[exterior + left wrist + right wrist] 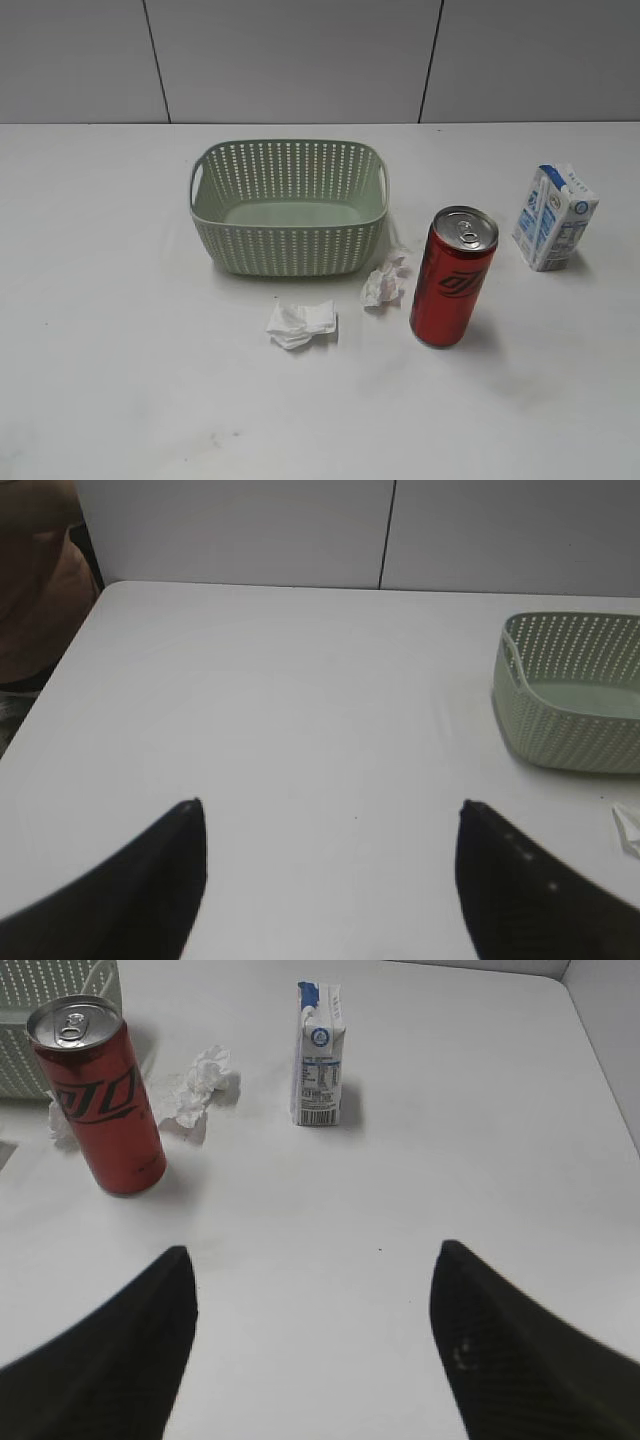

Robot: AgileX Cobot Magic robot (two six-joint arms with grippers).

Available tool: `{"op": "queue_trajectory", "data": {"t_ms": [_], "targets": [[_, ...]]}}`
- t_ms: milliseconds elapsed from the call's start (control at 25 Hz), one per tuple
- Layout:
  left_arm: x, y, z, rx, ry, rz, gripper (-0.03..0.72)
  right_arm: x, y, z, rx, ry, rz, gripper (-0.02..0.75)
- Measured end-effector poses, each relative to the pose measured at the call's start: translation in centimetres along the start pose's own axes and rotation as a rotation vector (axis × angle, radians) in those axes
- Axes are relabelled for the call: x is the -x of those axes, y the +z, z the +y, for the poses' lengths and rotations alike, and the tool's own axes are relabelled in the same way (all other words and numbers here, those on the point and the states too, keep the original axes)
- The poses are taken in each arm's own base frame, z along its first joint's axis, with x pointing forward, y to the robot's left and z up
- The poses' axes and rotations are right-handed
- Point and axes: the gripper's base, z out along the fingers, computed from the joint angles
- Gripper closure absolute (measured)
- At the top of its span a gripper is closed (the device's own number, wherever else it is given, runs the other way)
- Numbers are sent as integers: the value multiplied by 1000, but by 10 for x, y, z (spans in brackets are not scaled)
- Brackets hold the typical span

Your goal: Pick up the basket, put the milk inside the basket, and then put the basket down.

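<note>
The sage-green perforated basket [289, 205] stands empty on the white table, left of centre; it also shows at the right edge of the left wrist view [570, 695]. The white and blue milk carton [555, 217] stands upright at the far right, and shows in the right wrist view [319, 1055]. My left gripper [330, 805] is open and empty over bare table, well left of the basket. My right gripper [312, 1250] is open and empty, nearer than the milk. Neither gripper shows in the exterior view.
A tall red drink can [452, 277] stands between basket and milk, also in the right wrist view [98, 1095]. Two crumpled white tissues [301, 323] [385, 282] lie in front of the basket. A grey panelled wall stands behind the table.
</note>
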Motion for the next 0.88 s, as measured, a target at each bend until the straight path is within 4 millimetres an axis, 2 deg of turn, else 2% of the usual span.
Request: {"op": "queue_trajectory", "data": {"t_ms": [160, 400, 680, 880], "targets": [[23, 19, 1, -1, -4, 87, 100, 0, 0, 0, 0, 0, 0, 167], [66, 62, -2, -61, 3, 236, 100, 0, 0, 0, 1, 0, 0, 167], [117, 136, -10, -147, -32, 385, 100, 0, 0, 0, 1, 0, 0, 167], [144, 196, -33, -219, 25, 476, 101, 0, 0, 0, 1, 0, 0, 167]]}}
